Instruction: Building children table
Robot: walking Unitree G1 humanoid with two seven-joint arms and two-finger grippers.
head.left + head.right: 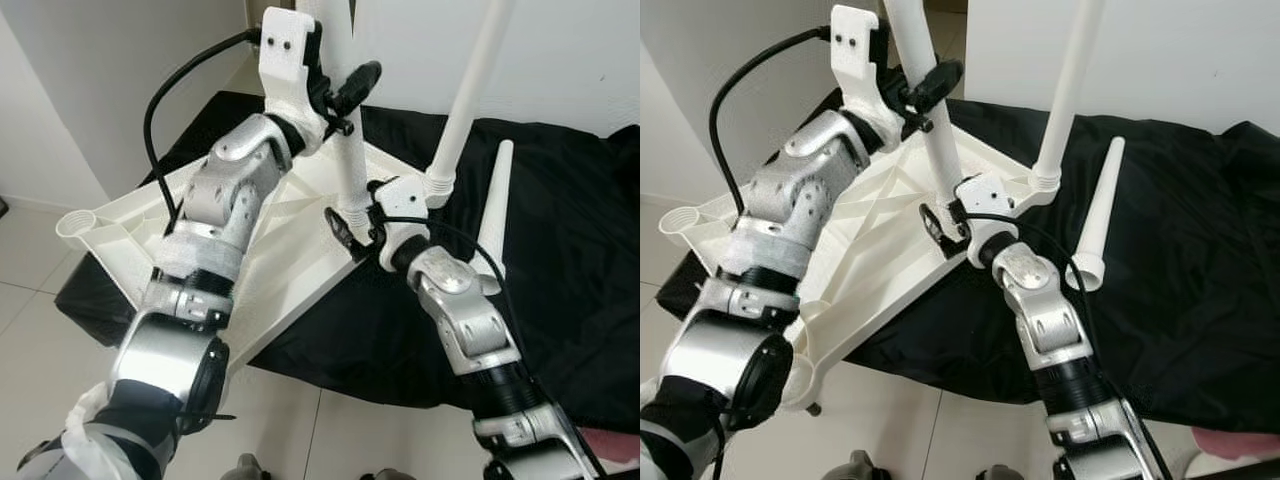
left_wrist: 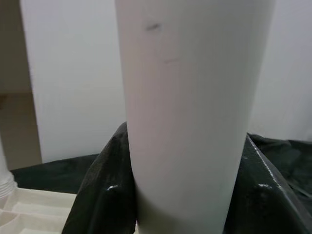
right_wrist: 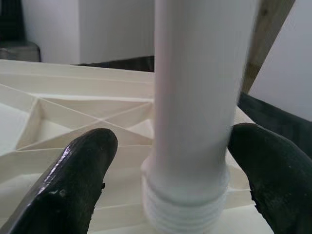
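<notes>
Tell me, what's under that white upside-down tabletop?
A black cloth lies under the tabletop, spreading past it, with one loose leg on it. Whatever the cloth covers is hidden.

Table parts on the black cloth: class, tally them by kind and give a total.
White table legs: 3, two standing in the tabletop, one lying loose
Upturned white tabletop: 1
Total: 4

Tabletop (image 1: 290, 250): white moulded plastic, matt, ribbed underside. Leg (image 3: 195, 97): smooth white plastic, slight sheen, threaded end. Loose leg (image 1: 1098, 220): same plastic. Black cloth (image 1: 560, 250): matt, creased fabric. Floor (image 1: 30, 260): glossy pale tile. Fingers (image 3: 73, 180): glossy black rubbery.
</notes>
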